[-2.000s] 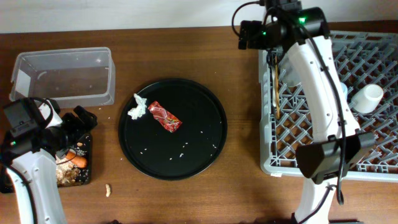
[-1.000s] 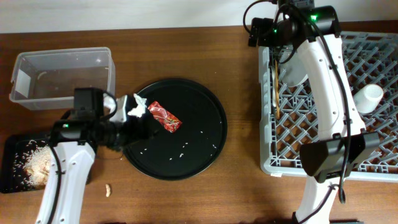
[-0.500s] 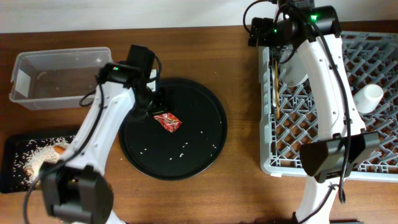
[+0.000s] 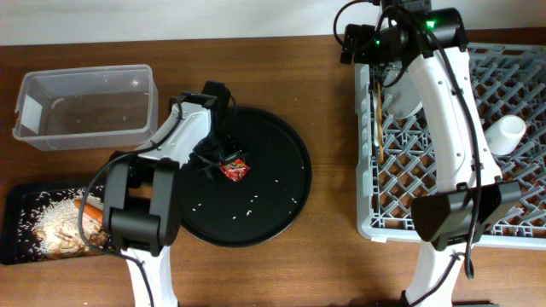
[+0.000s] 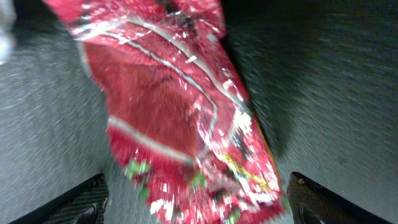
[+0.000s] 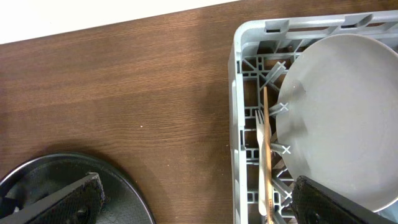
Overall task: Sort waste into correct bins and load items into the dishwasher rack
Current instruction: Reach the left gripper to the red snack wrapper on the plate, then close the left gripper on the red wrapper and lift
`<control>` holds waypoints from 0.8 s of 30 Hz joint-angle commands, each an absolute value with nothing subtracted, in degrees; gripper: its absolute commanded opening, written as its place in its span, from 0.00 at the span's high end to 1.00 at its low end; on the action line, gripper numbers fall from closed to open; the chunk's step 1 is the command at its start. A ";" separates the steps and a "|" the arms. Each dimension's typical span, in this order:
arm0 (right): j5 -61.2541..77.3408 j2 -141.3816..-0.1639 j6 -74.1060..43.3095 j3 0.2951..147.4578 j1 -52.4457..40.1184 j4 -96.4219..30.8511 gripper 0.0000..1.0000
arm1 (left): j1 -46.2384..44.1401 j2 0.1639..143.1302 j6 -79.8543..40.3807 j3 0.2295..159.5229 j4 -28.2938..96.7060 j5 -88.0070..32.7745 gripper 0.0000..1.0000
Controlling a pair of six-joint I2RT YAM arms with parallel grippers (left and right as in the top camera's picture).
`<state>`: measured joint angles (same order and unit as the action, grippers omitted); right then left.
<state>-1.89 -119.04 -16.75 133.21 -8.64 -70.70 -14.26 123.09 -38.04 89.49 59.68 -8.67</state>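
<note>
- Red wrapper (image 4: pixel 233 167), a crumpled piece of shiny foil, lies on the large round black tray (image 4: pixel 286 200), on the side nearer the tub. In my left wrist view it fills most of the frame.
- My left gripper (image 5: pixel 198 205) is directly over the wrapper with its jaws spread wide. A dark fingertip (image 5: pixel 78 202) shows at each lower corner, with the wrapper between them. It is not clamped, and I cannot tell whether either pad touches the foil.
- A few loose white rice grains (image 4: pixel 249 201) are scattered on the round tray beside the wrapper.
- The shallow black rectangular tray (image 4: pixel 15 213) sits at the table's near left. It holds a heap of white rice with brown bits (image 4: pixel 51 226) and an orange carrot (image 4: pixel 88 207) at the heap's edge.
- The clear plastic rectangular tub (image 4: pixel 85 111) stands behind that tray, apart from it, with only a few specks inside.
- The large square grey plastic dishwasher rack (image 4: pixel 512 196) takes up the right side.
- In the rack's corner a round pale grey plate (image 6: pixel 339 118) stands on edge between the pegs.
- A white plastic fork (image 6: pixel 259 143) and thin wooden chopsticks (image 6: pixel 265 143) lie just beside the plate, along the rack wall.
- A white cup (image 4: pixel 509 134) sits among the pegs further along the rack.
- My right gripper (image 6: pixel 208 200) hangs above that rack corner and the wooden table (image 6: pixel 155 81). Its jaws are wide apart with nothing between them.
</note>
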 commanded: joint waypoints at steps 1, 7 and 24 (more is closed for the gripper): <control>-1.80 -118.50 -17.47 133.34 -8.60 -70.74 0.01 | -14.48 125.60 -39.51 89.60 59.05 -9.87 0.20; -1.80 -118.50 -17.47 133.34 -8.60 -70.74 0.01 | -14.98 125.69 -39.46 89.60 56.60 -9.63 0.47; -1.80 -118.50 -17.47 133.34 -8.60 -70.74 0.01 | -14.96 123.59 -38.00 91.33 62.26 -8.73 0.99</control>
<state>-1.89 -119.04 -16.78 133.21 -8.64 -70.70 -14.63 123.76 -39.46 89.86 61.89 -8.97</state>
